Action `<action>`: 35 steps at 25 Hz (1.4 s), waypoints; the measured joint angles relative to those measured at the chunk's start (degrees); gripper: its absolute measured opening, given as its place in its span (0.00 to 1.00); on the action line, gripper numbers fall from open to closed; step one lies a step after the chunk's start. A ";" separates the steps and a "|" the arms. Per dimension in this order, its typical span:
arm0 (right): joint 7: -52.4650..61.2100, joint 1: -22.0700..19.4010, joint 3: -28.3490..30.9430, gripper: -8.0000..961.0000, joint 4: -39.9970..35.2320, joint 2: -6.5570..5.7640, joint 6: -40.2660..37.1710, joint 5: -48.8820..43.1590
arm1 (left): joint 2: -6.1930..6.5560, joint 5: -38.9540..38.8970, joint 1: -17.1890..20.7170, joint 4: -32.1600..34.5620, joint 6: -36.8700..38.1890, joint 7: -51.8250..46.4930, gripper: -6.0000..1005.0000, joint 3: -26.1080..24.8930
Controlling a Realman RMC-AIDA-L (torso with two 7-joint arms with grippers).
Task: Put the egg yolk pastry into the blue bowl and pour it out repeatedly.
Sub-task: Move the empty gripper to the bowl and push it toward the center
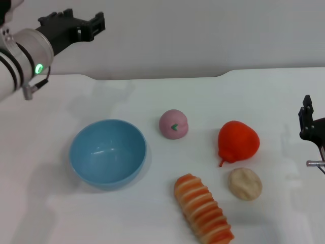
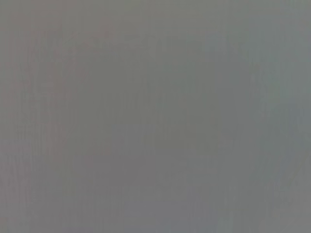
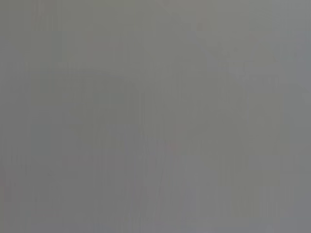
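Note:
The egg yolk pastry (image 1: 245,183), a pale beige lump, lies on the white table at the front right, just below the red pear (image 1: 237,141). The blue bowl (image 1: 107,152) stands upright and empty at the left centre. My left gripper (image 1: 95,24) hangs high at the back left, well above and behind the bowl, holding nothing that I can see. My right gripper (image 1: 308,122) shows only partly at the right edge, to the right of the pear and the pastry and apart from both. Both wrist views show plain grey only.
A pink ball with a green mark (image 1: 173,124) sits between the bowl and the pear. A long orange-and-cream striped roll (image 1: 203,209) lies at the front, left of the pastry. The table's back edge meets a pale wall.

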 joint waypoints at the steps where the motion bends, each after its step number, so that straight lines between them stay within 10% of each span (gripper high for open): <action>1: 0.00 0.08 0.00 0.45 -0.02 -0.01 -0.01 0.00 | -0.23 -0.05 0.17 -2.08 -3.46 1.31 0.69 -1.40; 16: 0.07 1.16 0.69 0.45 -2.11 -0.12 0.00 0.42 | -1.95 0.00 -5.67 -21.44 -57.91 6.64 0.69 -16.48; 35: 0.11 1.70 0.80 0.45 -5.33 -0.09 0.08 0.60 | -2.00 6.53 -21.27 9.67 -54.78 6.47 0.67 -16.41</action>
